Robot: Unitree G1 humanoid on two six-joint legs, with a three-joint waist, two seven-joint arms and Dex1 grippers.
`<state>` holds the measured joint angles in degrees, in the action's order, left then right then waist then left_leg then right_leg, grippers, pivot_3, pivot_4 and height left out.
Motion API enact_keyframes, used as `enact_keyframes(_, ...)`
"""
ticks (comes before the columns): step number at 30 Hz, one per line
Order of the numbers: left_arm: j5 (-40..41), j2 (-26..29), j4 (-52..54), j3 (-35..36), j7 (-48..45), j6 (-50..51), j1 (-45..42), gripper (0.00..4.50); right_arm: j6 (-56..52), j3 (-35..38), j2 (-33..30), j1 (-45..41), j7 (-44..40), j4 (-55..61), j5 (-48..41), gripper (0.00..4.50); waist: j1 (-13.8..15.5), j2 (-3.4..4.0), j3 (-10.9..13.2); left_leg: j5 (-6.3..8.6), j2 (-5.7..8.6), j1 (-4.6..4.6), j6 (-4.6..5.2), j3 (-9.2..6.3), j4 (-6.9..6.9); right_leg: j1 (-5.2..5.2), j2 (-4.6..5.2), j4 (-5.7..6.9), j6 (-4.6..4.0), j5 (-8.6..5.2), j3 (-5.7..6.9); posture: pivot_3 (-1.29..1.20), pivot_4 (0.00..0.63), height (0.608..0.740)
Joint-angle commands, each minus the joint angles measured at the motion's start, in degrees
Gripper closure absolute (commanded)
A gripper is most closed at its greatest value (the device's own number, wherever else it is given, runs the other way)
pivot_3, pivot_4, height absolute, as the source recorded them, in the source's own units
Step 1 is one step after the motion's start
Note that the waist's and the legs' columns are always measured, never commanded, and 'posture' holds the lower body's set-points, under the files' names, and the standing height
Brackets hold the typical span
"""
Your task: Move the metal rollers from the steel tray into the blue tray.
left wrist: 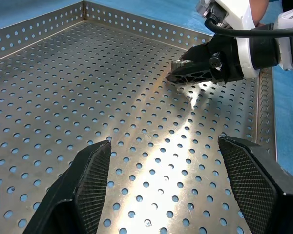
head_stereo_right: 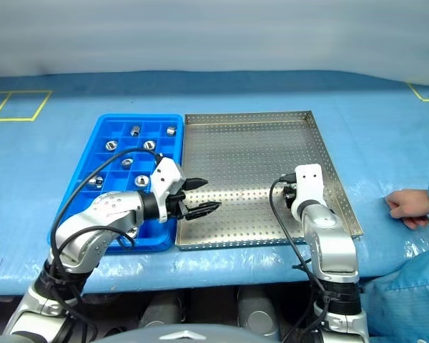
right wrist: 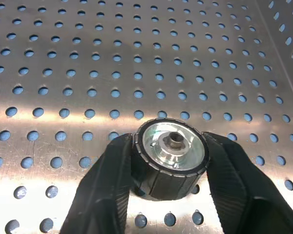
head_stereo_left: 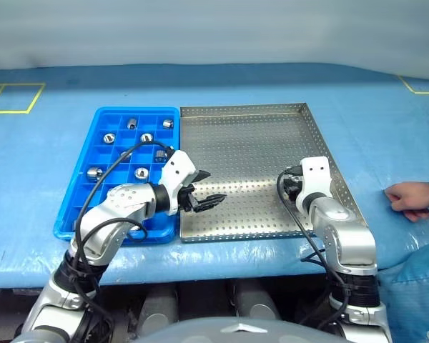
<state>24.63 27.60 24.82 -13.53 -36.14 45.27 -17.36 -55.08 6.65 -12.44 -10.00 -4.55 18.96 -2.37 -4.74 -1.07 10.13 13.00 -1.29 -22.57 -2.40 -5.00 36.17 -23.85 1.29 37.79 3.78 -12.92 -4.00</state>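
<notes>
The steel tray [head_stereo_left: 250, 153] lies right of the blue tray [head_stereo_left: 137, 111], their long sides touching. Several metal rollers [head_stereo_left: 147, 137] sit in separate compartments of the blue tray. My right gripper [right wrist: 170, 171] is low over the steel tray's right part, shut on a metal roller [right wrist: 172, 148] that has a dark ribbed rim and a shiny face. It also shows from the head [head_stereo_left: 292, 187] and from the other wrist [left wrist: 185, 73]. My left gripper [head_stereo_left: 215, 185] hangs open and empty over the steel tray's near left part, pointing toward the right one; its fingers [left wrist: 88, 185] spread wide above bare perforated floor.
A person's hand [head_stereo_left: 409, 198] rests on the blue table cover right of the steel tray. Yellow tape squares [head_stereo_left: 14, 96] mark the far left of the table. The steel tray's raised rim [left wrist: 136, 27] runs to the right of my right gripper.
</notes>
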Motion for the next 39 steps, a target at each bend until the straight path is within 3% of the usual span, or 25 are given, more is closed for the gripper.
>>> enact_keyframes(1, -0.46, 0.48, 1.99, 1.15, 0.50, -0.59, 0.17, 0.68, 1.46, 0.12, 0.08, -1.05, 0.63, 2.38, 0.19, 2.75, 0.08, 0.00, 0.00, 0.00, 0.00, 0.00, 0.00, 0.00, 0.00, 0.00, 0.00, 0.00, 0.00, 0.00, 0.00, -0.05, 0.150, 0.740)
enact_keyframes(5, 0.03, 2.08, 3.32, 4.86, 1.90, -0.08, 1.41, 0.68, 0.67, -4.60, -0.68, -3.19, -3.62, 7.76, -2.17, 2.75, -0.16, 0.04, 0.02, 0.00, -0.01, 0.00, 0.00, 0.00, -0.01, -0.03, -0.01, 0.02, 0.00, 0.00, -0.01, -0.04, 0.150, 0.740)
enact_keyframes(8, 0.01, 4.76, 4.10, 11.68, 4.21, 0.43, 2.85, 0.68, -0.68, -11.69, -0.57, -6.41, -8.95, 12.03, -5.65, 2.75, -0.28, 0.04, 0.03, 0.00, -0.08, 0.03, 0.00, -0.01, -0.01, -0.03, -0.09, 0.05, -0.02, 0.00, 0.00, -0.02, 0.150, 0.740)
enact_keyframes(15, 0.99, 10.95, 7.72, 22.16, 5.48, 3.00, 9.32, 0.68, -1.32, -23.85, 9.36, -13.43, -12.64, 12.21, -11.68, 2.75, 0.69, 0.04, 0.03, 0.01, -0.17, -0.01, -0.01, -0.09, -0.12, -0.05, -0.13, -0.01, -0.11, -0.05, 0.11, 0.04, 0.150, 0.740)
enact_keyframes(21, 0.98, 12.08, 9.11, 25.55, 6.92, 3.88, 13.72, 0.68, 0.17, -33.17, 11.24, -16.37, -15.25, 6.74, -11.76, 2.75, 2.41, 0.01, 0.02, 0.02, 0.00, -0.09, -0.02, -0.11, -0.12, -0.04, 0.10, -0.09, -0.10, -0.06, 0.17, 0.09, 0.150, 0.740)
enact_keyframes(29, 1.56, 9.27, 11.90, 23.04, 9.37, 5.43, 15.26, 0.68, 4.51, -34.24, 9.73, -16.46, -14.63, -1.93, -8.51, 2.75, 3.94, 0.00, 0.02, -0.03, -0.02, -0.04, -0.09, -0.14, -0.09, -0.03, 0.08, -0.02, -0.14, -0.08, 0.24, 0.13, 0.150, 0.740)
enact_keyframes(30, 1.62, 9.05, 11.99, 22.81, 9.41, 5.56, 15.19, 0.68, 5.14, -33.96, 9.72, -16.36, -14.35, -2.46, -8.11, 2.03, 3.98, 0.01, 0.02, -0.03, -0.02, -0.03, -0.09, -0.15, -0.10, -0.03, 0.06, -0.01, -0.12, -0.08, 0.24, 0.12, 0.150, 0.740)
enact_keyframes(34, 1.87, 8.91, 11.68, 21.89, 9.25, 5.79, 14.39, 0.68, 6.43, -32.39, 10.43, -15.87, -12.41, -1.72, -7.02, 0.91, 3.97, 0.00, 0.02, -0.03, -0.04, -0.03, -0.09, -0.15, -0.11, -0.05, 0.04, 0.00, -0.12, -0.07, 0.25, 0.12, 0.150, 0.740)
enact_keyframes(39, 1.70, 8.91, 10.51, 20.87, 8.90, 5.55, 12.93, 0.68, 5.01, -30.01, 10.48, -14.52, -12.02, 0.84, -7.83, 0.91, 3.94, 0.01, 0.02, -0.03, -0.04, -0.04, -0.09, -0.15, -0.11, -0.04, 0.05, -0.01, -0.12, -0.07, 0.24, 0.09, 0.150, 0.740)
